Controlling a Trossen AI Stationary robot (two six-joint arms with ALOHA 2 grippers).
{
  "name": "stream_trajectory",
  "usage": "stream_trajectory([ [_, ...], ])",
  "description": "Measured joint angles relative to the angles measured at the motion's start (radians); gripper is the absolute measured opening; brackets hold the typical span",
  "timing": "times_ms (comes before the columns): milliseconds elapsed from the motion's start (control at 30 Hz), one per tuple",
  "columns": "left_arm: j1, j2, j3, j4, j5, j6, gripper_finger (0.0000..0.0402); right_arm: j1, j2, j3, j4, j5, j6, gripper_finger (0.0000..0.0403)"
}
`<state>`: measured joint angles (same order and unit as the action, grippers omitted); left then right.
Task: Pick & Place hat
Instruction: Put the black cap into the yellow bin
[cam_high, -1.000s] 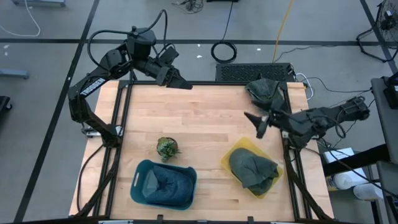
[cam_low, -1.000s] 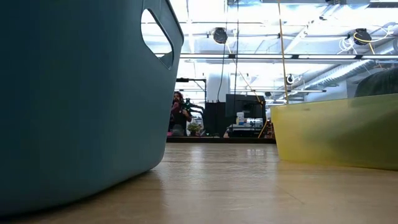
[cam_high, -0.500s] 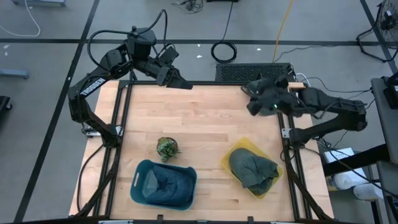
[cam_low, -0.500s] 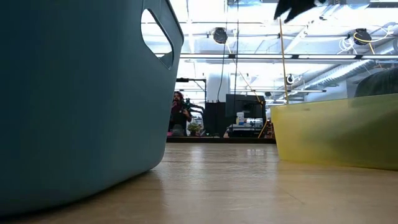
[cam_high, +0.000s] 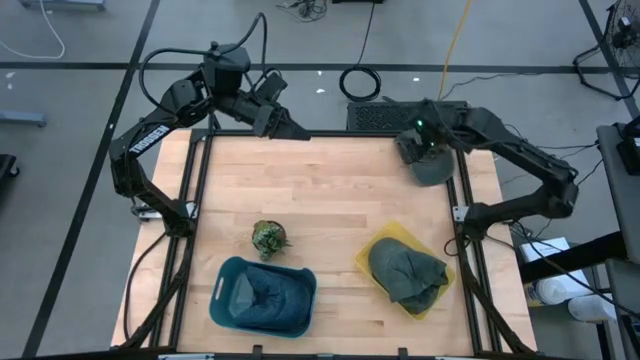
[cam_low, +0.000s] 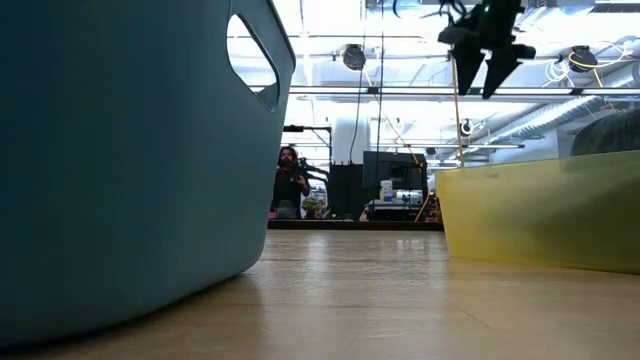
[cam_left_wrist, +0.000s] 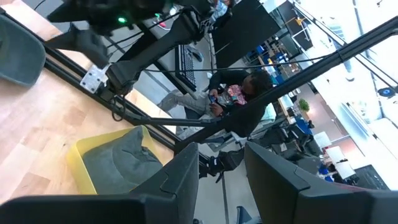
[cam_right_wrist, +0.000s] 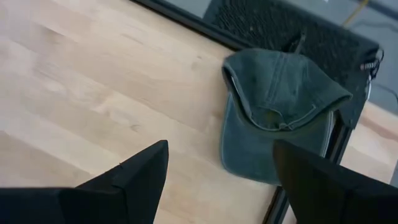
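Above the worktop's far right corner, the right gripper hovers, jaws wide open and empty, over a loose dark-green cloth cap; another cap already fills the yellow bin.

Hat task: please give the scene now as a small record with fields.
loose hat: dark green cap lying at the table's far right corner, not held
right gripper: above the cap, fingers open
left gripper: waiting at the far left edge, fingers open
yellow bin: near right, already holds a hat
blue bin: near left
other: small plant beside the blue bin
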<state>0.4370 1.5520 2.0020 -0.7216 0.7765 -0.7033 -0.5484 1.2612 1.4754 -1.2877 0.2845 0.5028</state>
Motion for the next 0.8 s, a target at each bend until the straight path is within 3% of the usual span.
stream_trajectory([
  [333, 0.0, 0.0, 0.0, 0.027, 0.0, 0.0, 0.0136, -0.161, 0.126, 0.0, 0.005, -0.106, -0.111, 0.0274],
  [800, 0.0, 0.0, 0.0, 0.027, 0.0, 0.011, 0.0136, -0.237, 0.325, 0.0, 0.055, -0.103, -0.119, 0.0274],
])
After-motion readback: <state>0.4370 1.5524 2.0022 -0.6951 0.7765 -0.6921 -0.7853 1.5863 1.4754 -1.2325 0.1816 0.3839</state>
